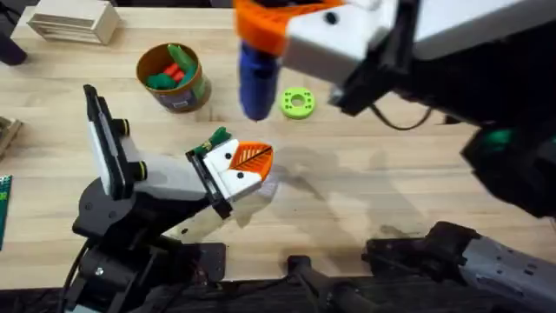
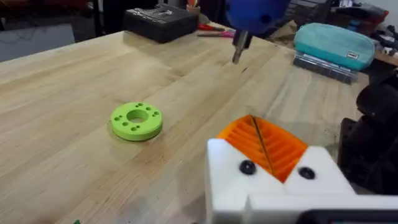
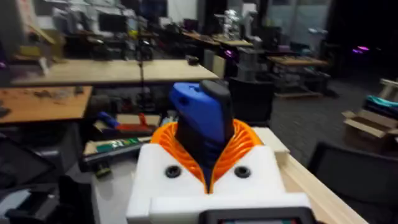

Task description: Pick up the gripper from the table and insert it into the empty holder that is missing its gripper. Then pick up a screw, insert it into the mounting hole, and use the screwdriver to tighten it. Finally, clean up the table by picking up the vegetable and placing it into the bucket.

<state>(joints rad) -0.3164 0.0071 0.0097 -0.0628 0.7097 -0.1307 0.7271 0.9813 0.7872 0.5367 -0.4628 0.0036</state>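
Note:
My right gripper [image 3: 205,146] is raised near the overhead camera and is shut on the blue screwdriver [image 1: 257,76], which hangs tip down above the table beside the lime-green ring. The screwdriver's metal tip [image 2: 238,50] hovers clear of the wood. My left gripper [image 1: 249,160] rests low at mid-table with its orange ribbed fingers [image 2: 273,149] pressed together on nothing. Two dark screw heads [image 2: 247,167] sit in its white mount. The small green vegetable [image 1: 217,136] lies right by that mount. The bucket [image 1: 193,91] stands at the back left. A loose gripper piece and an empty holder are out of view.
A lime-green ring [image 1: 297,103] lies right of the screwdriver. Green and red pieces fill the bucket. A wooden slatted block [image 1: 74,22] sits at the far left corner. A black box [image 2: 160,22] and a teal pouch [image 2: 333,40] lie farther off.

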